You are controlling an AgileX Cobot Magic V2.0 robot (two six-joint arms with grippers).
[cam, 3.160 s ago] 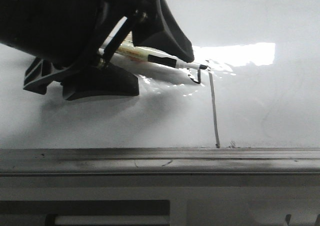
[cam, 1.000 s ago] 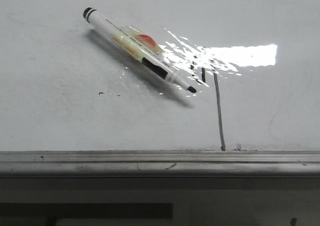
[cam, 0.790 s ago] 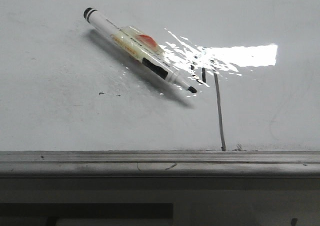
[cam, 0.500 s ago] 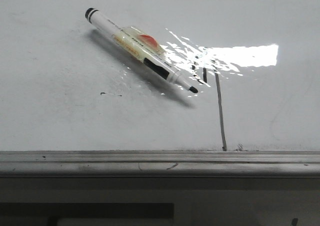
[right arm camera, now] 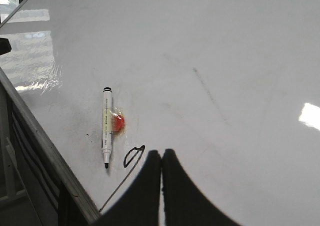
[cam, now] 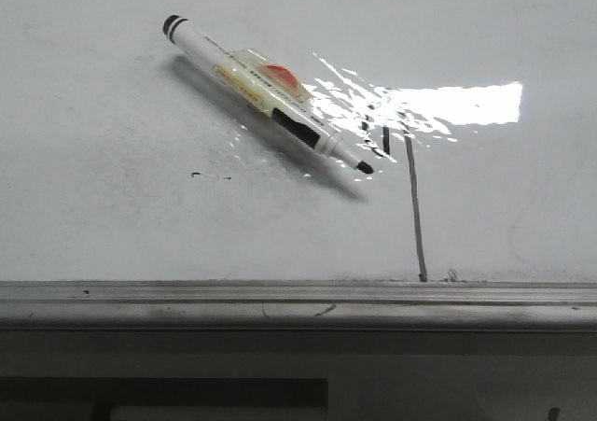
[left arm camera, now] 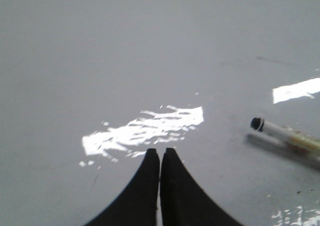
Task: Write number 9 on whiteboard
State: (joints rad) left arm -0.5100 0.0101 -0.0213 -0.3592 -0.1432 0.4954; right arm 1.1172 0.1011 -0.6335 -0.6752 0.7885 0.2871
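The number 9 [cam: 414, 211] is drawn on the whiteboard [cam: 121, 225]: a small narrow loop, patchy in the glare, and a long straight greyish tail down to the near edge. In the right wrist view the number 9 [right arm camera: 131, 158] shows as a black loop with a long tail. An uncapped white marker [cam: 266, 92] lies loose on the board, its tip just left of the loop; it also shows in the right wrist view [right arm camera: 106, 127] and the left wrist view [left arm camera: 285, 138]. My left gripper [left arm camera: 160, 152] and right gripper [right arm camera: 161, 153] are shut and empty above the board. Neither gripper shows in the front view.
A scuffed grey metal edge rail [cam: 298, 301] runs along the board's near side. A tiny short black dash mark [cam: 198, 175] sits left of the marker. Bright glare [cam: 457, 104] lies over the loop. The board's edge [right arm camera: 45, 151] drops off at the left of the right wrist view.
3.2 s ago a gripper held the marker with its tip at the loop. It has since let go and left the front view; the marker lies on the board.
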